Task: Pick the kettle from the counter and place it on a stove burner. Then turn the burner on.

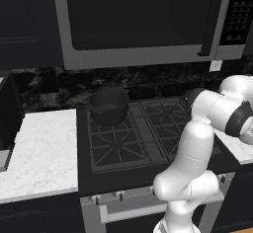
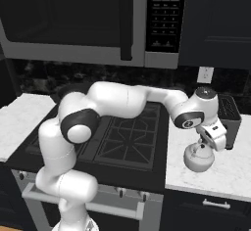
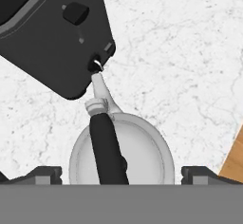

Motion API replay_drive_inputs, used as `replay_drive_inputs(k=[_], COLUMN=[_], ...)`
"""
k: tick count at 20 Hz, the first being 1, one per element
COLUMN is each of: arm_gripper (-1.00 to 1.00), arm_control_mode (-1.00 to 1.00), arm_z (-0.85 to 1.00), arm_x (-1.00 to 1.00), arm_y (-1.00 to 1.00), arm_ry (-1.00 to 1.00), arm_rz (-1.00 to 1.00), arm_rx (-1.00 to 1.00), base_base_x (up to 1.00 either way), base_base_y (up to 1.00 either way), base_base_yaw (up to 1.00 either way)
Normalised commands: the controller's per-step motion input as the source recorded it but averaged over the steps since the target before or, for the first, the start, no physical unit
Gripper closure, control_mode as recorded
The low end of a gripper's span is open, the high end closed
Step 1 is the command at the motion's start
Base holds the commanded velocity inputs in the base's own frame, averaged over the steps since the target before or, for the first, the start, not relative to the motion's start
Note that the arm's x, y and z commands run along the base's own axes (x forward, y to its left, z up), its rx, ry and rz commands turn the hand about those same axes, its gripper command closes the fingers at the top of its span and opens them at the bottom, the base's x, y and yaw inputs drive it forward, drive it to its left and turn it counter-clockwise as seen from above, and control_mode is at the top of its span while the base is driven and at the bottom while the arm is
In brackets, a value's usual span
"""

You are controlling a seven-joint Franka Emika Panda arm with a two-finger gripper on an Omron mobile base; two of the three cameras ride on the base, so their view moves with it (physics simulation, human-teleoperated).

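Note:
The small white-silver kettle [image 2: 198, 158] stands on the white marble counter [image 2: 230, 173] right of the stove. My gripper [image 2: 205, 146] hangs just above it, open. In the hand view the kettle [image 3: 142, 154] sits low between my two fingertips [image 3: 47, 173], its dark handle [image 3: 107, 144] running up the middle and its spout pointing at a black toaster. Nothing is gripped. The stove burners [image 1: 118, 145] are black square grates; the front ones are bare, also seen past my arm [image 2: 125, 142].
A wide dark-grey saucepan [image 1: 108, 106] stands on the back left burner. A black toaster [image 2: 228, 119] stands on the counter close behind the kettle. A microwave [image 1: 143, 19] hangs over the stove. More marble counter [image 1: 39, 148] lies left of the cooktop.

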Motion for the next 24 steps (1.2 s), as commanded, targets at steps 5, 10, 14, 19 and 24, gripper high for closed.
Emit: replay_drive_inputs(k=[5,10,14,19,24], arm_gripper=[-1.00,-1.00,-1.00,-1.00,1.00], arm_control_mode=[-1.00,-1.00,-1.00,-1.00,-1.00], arm_z=[0.00,0.00,0.00,-0.08,-0.06], arm_x=[0.18,0.03,0.00,0.00,0.00], arm_y=[0.00,0.00,0.00,0.00,0.00], arm_ry=[0.00,0.00,0.00,0.00,0.00], arm_rz=[0.00,0.00,0.00,0.00,0.00], arm_rx=[0.00,0.00,0.00,0.00,0.00], base_base_x=[0.00,0.00,0.00,0.00,0.00], base_base_y=[0.00,0.00,0.00,0.00,0.00], base_base_yaw=[0.00,0.00,0.00,0.00,0.00])
